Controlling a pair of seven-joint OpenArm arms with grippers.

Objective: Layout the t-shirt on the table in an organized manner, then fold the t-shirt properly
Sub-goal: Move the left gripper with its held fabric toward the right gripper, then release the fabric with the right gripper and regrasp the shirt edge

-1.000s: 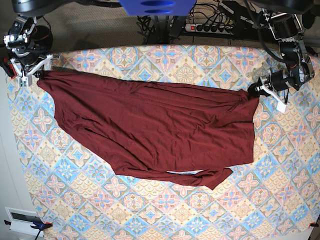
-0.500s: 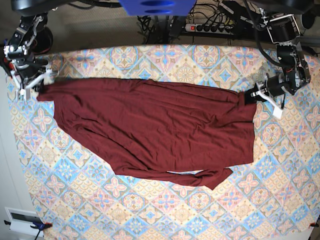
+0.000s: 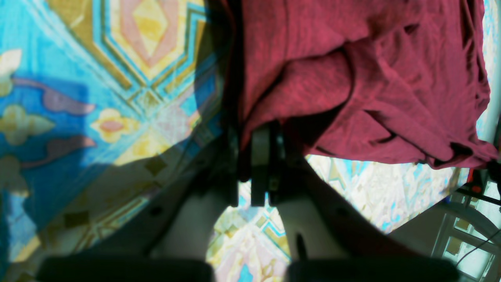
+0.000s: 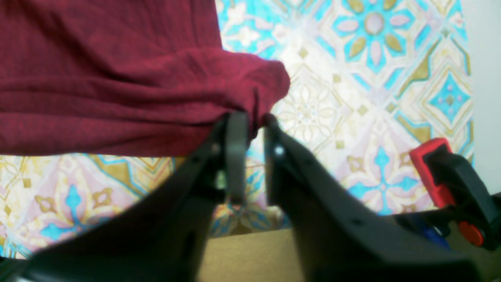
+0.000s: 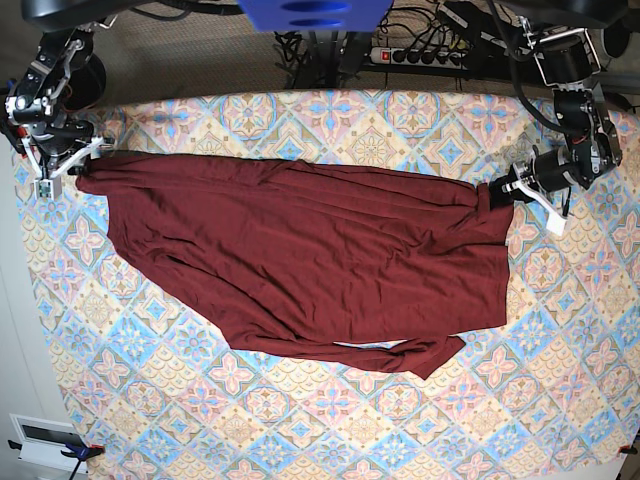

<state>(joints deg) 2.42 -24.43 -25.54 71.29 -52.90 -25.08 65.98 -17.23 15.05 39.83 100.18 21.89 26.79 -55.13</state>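
Note:
The dark maroon t-shirt (image 5: 300, 260) lies spread across the patterned table (image 5: 300, 430), with a sleeve folded under at its front edge. On the right of the base view, my left gripper (image 5: 505, 188) is shut on the shirt's right edge. In its wrist view the left gripper (image 3: 245, 152) pinches the cloth (image 3: 352, 58) just above the table (image 3: 98, 78). My right gripper (image 5: 68, 165) is at the shirt's far left corner. Its wrist view shows the right gripper (image 4: 253, 117) with jaws slightly parted, the shirt's bunched corner (image 4: 258, 78) at the fingertips.
Cables lie off the table's front left corner. A red-and-black clamp (image 4: 434, 168) grips the table edge near my right gripper. A white box (image 5: 40, 435) sits off the front left corner.
My right gripper's jaws have parted after being shut on the shirt's left corner, and that corner has sunk lower. The left arm has shifted slightly inward with the right edge.

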